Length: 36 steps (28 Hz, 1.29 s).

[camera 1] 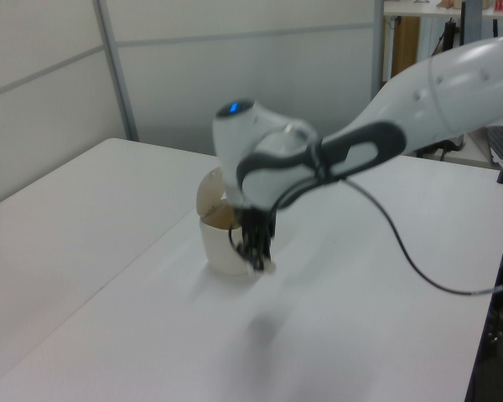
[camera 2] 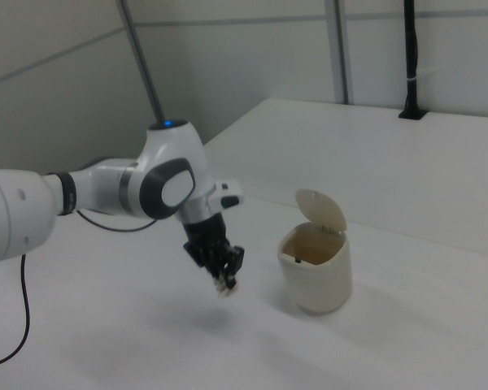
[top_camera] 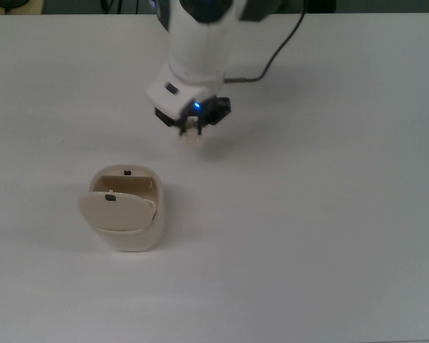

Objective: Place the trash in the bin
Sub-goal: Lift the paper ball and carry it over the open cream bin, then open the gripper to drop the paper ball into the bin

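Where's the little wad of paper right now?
The small off-white paper wad is pinched in the tool, lifted off the white table; in the top view it sits above and right of the cream plastic bin.

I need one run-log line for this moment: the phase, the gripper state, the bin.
phase: carry | gripper: shut on trash, lifted off table | bin: lid open, trash not yet inside

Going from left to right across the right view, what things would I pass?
Robot arm → gripper pinching the paper wad above the table → cream bin with its lid tipped open.
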Each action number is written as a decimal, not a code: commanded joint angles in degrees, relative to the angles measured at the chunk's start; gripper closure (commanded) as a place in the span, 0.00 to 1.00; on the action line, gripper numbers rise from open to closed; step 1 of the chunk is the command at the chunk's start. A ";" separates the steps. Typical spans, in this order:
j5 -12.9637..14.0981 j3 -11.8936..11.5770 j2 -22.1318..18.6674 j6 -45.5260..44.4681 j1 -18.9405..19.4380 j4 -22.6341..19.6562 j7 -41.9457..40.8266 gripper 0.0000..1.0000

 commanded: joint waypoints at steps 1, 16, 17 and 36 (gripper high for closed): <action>-0.23 -1.83 -4.27 0.29 -1.96 1.57 1.05 0.68; 0.74 -1.83 0.65 9.42 -6.36 10.54 2.11 0.66; 0.83 -1.83 0.83 10.83 -6.53 10.54 2.29 0.66; -1.45 -1.65 2.94 16.29 -6.10 10.63 5.01 0.00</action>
